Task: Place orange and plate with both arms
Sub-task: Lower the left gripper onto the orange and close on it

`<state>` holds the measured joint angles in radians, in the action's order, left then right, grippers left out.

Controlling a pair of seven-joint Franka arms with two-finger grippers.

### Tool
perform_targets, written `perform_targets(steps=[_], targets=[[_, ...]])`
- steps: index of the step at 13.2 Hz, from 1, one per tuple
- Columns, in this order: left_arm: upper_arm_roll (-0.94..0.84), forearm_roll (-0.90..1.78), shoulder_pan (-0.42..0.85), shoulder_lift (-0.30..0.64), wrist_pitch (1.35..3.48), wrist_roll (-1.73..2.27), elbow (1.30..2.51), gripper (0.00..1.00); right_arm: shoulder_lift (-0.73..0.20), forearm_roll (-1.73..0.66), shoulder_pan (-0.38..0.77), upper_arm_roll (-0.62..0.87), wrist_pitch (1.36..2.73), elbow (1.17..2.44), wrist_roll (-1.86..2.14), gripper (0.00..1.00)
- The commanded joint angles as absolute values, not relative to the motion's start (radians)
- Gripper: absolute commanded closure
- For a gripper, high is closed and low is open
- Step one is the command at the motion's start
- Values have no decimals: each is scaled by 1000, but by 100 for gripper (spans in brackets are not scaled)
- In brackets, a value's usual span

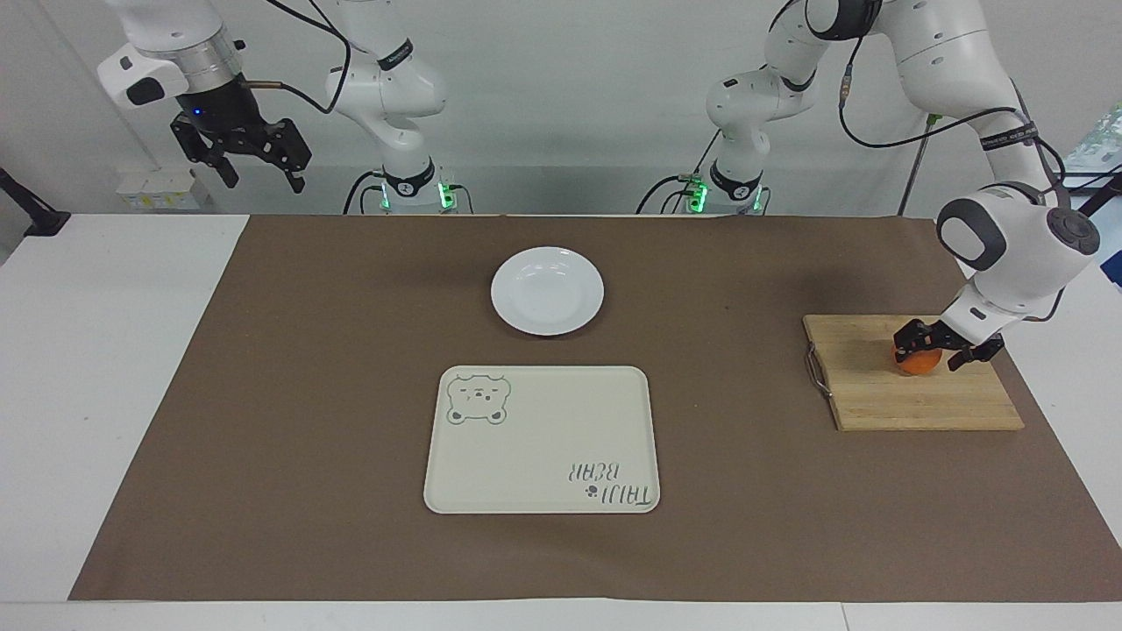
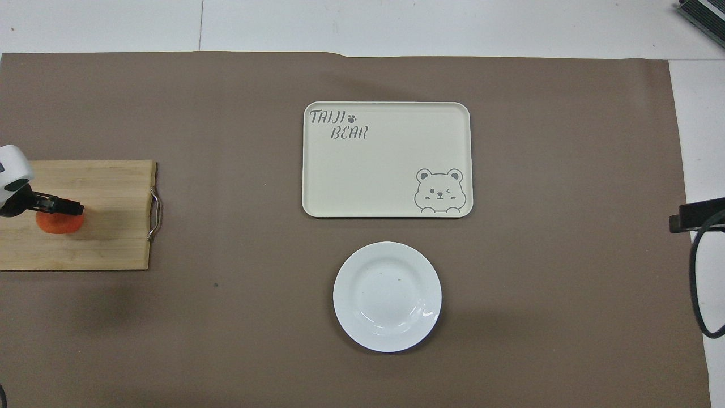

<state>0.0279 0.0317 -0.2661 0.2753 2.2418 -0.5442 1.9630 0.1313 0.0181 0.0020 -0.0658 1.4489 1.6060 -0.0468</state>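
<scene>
L gripper (image 1: 945,348): down on the orange (image 1: 917,364), jaws spread either side of it; fruit sits between them. Can't tell if they're pressing it yet.
Orange: on the cutting board (image 1: 912,399), toward L arm's end of tabletop; top half hidden by the gripper in overhead view, lower part shows (image 2: 58,225).
Cutting board: bamboo, flat on the brown mat (image 1: 351,438); metal handle (image 1: 817,368) on the edge facing the tray.
R gripper (image 1: 250,158): up in the air off the mat's corner at R arm's end, jaws open, holding nothing. R arm waits.
Plate (image 1: 547,290): white, round, on the mat mid-tabletop, nearer the robots than the tray; well apart from both grippers.
Tray (image 1: 543,438): cream, rectangular, bear drawing + "TAIJI BEAR" text; just beside the plate, not touching; nothing on it.
Tabletop (image 1: 105,350): white, shows past the mat at both ends.
Overhead extras: R arm's black part + cable only at frame edge (image 2: 699,215).
</scene>
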Motion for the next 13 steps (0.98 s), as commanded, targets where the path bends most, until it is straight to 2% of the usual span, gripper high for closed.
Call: perform_targets(steps=[1, 2, 3, 8, 13], targets=[[20, 46, -299, 210, 2272, -565, 2051, 24, 120, 9, -6, -61, 1447, 1589, -40, 0], [20, 46, -301, 209, 2267, -560, 2045, 75, 120, 9, -6, -61, 1447, 1589, -40, 0], [20, 46, -298, 206, 2266, -560, 2037, 100, 120, 9, -6, -61, 1447, 1589, -40, 0], [11, 46, -168, 103, 2182, -548, 2020, 100, 120, 9, -6, -61, 1447, 1589, -40, 0], [5, 46, 122, 77, 2114, -337, 2022, 100, 120, 9, -6, -61, 1445, 1589, -40, 0]])
